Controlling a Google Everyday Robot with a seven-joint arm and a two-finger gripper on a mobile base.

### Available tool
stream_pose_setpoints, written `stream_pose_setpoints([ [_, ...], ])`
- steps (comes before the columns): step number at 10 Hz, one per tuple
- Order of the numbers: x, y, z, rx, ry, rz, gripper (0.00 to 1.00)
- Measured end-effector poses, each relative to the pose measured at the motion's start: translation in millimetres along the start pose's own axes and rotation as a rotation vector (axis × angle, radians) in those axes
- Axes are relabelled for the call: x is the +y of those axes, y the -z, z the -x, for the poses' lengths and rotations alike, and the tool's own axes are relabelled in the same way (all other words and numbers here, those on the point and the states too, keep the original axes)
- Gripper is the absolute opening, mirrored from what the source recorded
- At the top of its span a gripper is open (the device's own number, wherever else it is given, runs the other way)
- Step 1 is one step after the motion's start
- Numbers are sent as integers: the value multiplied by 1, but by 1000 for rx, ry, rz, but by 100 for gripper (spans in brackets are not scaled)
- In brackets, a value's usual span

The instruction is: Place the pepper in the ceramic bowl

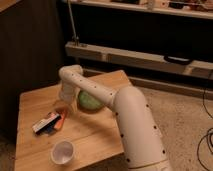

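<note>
Camera view: end effector (64,105) low over tabletop (95,135), just above pepper (60,121), beside bowl (89,101); grip maybe hidden, cannot tell.

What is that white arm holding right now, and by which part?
Nothing, apparently: the gripper hangs over the table beside the ceramic bowl, while the pepper lies on the wood.

wooden table (95,135); speckled floor (185,120); dark shelving (150,30)

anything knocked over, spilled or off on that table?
Nothing stands out. The cup is upright near the table's front edge, the bowl sits level, and the pepper lies beside the box. The hand hangs just above the pepper, left of the bowl.
</note>
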Motion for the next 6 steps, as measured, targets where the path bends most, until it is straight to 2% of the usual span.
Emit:
stream_pose_setpoints([
  [3, -6, -9, -3, -6, -16, 41, 79],
  [5, -8, -9, -5, -5, -20, 52, 68],
  [6, -10, -11, -5, -5, -21, 61, 53],
])
